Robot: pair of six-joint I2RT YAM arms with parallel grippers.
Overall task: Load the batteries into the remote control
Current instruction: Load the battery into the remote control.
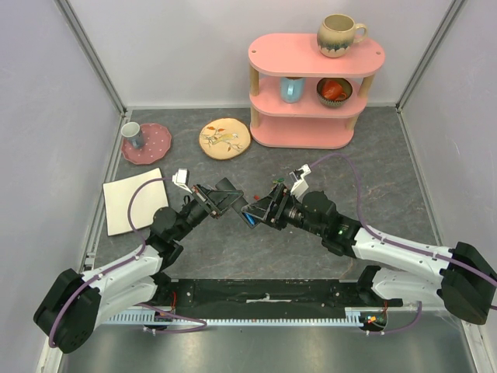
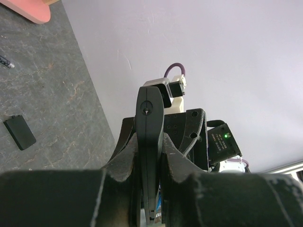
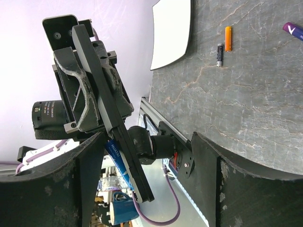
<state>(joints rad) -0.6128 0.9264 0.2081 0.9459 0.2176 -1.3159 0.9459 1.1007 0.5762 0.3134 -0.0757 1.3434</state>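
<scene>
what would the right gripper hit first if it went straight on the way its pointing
Most likely the remote control clamped in the left gripper. In the right wrist view it crosses the gap just ahead of the open right gripper; how close is unclear.

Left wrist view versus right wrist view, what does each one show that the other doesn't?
Only left wrist: a small black rectangular piece and a pink shelf corner. Only right wrist: loose batteries and a white sheet on the table. Both: the remote control clamped in the left gripper.
</scene>
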